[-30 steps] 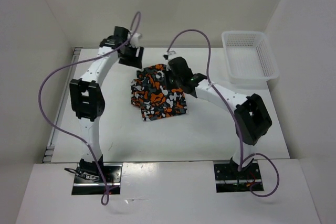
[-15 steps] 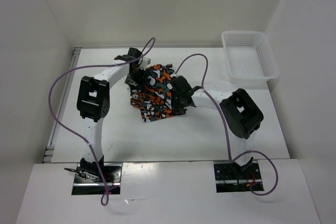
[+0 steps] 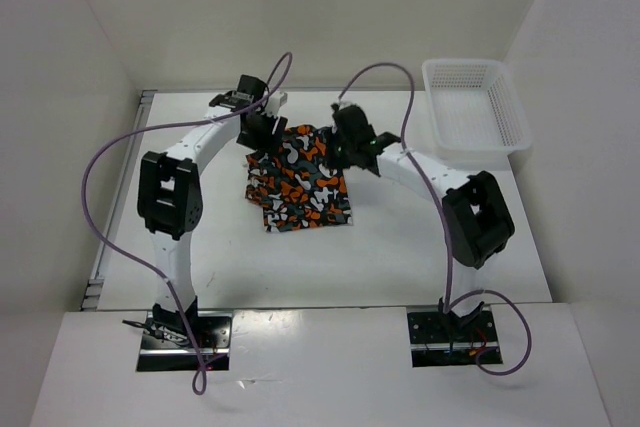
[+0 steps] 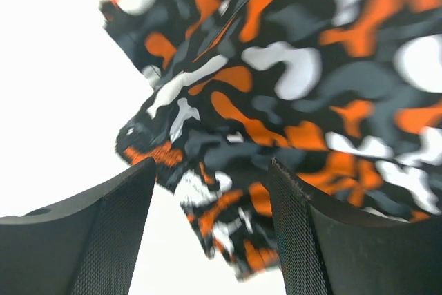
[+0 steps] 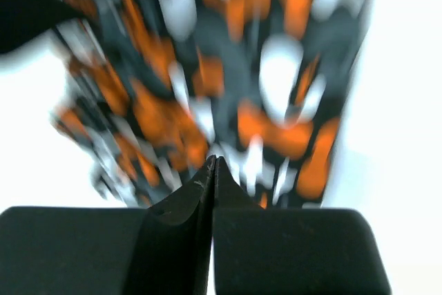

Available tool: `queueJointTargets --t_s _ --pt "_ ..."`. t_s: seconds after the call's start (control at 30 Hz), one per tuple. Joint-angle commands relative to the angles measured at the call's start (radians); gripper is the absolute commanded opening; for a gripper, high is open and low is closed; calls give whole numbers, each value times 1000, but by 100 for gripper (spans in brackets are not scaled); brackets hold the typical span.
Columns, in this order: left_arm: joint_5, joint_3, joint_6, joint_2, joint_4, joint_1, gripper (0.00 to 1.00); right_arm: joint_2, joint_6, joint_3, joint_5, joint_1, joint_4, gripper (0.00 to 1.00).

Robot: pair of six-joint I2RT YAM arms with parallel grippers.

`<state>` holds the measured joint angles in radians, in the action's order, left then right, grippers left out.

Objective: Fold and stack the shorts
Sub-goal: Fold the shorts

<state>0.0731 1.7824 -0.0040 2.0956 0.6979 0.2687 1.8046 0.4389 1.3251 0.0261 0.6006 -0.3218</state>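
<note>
Both at shorts (image 3: 300, 185) far edge: left gripper (image 4: 213, 168) released, right gripper (image 5: 213, 161) clenched; basket (image 3: 470, 147) apart.

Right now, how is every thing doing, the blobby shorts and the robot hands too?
Orange, black, grey and white camouflage cloth shorts: folded roughly square, lying flat.
Left gripper: open, at the shorts' far edge.
Right gripper: shut, at the shorts' far edge.
White plastic mesh basket: upright, apart from the shorts.

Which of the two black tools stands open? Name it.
The left tool: its fingers stand apart over the orange, black, grey and white camouflage-print cloth shorts, whereas the right tool has its fingers pressed together.
</note>
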Motion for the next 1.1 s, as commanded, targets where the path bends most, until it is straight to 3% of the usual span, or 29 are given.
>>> queueJointTargets --t_s 0.0,0.2,0.4,0.6,0.73,0.9,1.07 --pt "69 64 4 -117 75 4 73 37 -32 164 -20 -99 32 0" --pt "126 -125 4 -140 117 26 72 340 -32 474 46 -166 -36 0" --pt "160 -276 4 -174 98 35 71 481 -32 577 89 -167 -45 0" --pt "-1 -426 4 -174 11 44 70 611 3 684 55 -179 -84 0" --pt "-120 -506 4 -174 -47 55 70 644 75 717 12 -203 -99 0" --pt "-171 -505 4 -174 -98 55 70 621 74 717 12 -225 -108 0" --pt "-225 -495 4 -146 -118 55 70 483 73 576 -49 -225 -54 0"
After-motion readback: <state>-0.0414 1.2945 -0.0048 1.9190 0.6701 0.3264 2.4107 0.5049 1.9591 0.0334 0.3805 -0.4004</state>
